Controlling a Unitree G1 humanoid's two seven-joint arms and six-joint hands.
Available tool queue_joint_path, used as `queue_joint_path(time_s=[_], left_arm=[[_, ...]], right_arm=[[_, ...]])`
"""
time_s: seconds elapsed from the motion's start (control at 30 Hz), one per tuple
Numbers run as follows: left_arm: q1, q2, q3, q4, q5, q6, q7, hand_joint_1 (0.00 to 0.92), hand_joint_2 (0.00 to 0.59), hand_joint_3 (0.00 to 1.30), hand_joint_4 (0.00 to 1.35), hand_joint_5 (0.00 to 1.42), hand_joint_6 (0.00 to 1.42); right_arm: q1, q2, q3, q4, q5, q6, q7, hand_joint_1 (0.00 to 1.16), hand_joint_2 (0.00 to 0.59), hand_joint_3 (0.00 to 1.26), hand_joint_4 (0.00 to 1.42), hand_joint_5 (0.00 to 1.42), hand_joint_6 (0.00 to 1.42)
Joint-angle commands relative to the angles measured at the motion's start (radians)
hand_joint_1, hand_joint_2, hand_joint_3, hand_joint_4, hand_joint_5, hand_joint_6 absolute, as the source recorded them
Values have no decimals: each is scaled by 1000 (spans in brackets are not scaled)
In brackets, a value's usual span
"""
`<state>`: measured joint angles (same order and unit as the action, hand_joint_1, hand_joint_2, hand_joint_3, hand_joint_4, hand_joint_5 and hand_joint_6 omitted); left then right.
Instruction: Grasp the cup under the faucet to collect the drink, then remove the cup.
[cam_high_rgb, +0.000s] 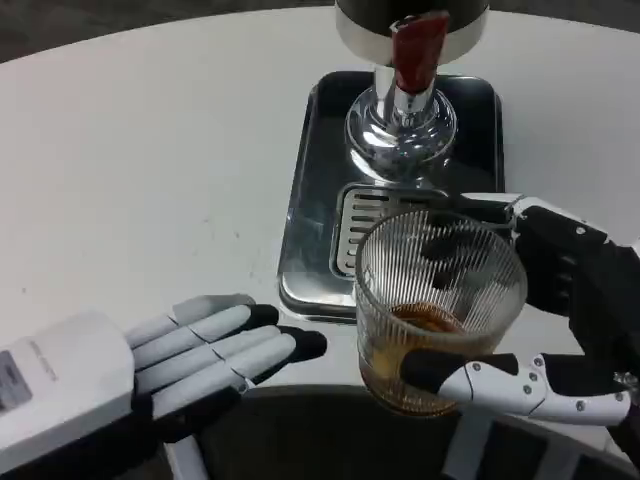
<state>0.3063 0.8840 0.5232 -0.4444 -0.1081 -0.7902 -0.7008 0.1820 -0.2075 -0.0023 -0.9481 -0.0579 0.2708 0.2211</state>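
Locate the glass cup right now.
In the head view the glass cup sits low right, held by the right hand, just in front of the metal drip tray.

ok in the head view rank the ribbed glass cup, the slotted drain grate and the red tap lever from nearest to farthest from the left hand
From the left hand:
1. Ribbed glass cup, to its right, held by the right hand.
2. Slotted drain grate, on the metal tray beyond.
3. Red tap lever, at the top.

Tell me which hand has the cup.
The right hand: its fingers wrap the ribbed glass cup, which holds some amber drink. The left hand is held above the table, fingers extended, holding nothing.
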Motion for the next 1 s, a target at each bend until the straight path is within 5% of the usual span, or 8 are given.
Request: queue_joint_path(time_s=[0.03, 1.0], left_arm=[[14, 7, 7, -11, -10, -13, -16, 0, 46, 0, 0, 0, 0], [-4, 6, -7, -8, -12, 3, -13, 0, 52, 0, 0, 0, 0]], right_arm=[[7, 0, -1, -40, 31, 1, 2, 976, 168, 497, 636, 738, 689], [-24, -6, 12, -47, 29, 27, 2, 975, 169, 497, 652, 747, 699]])
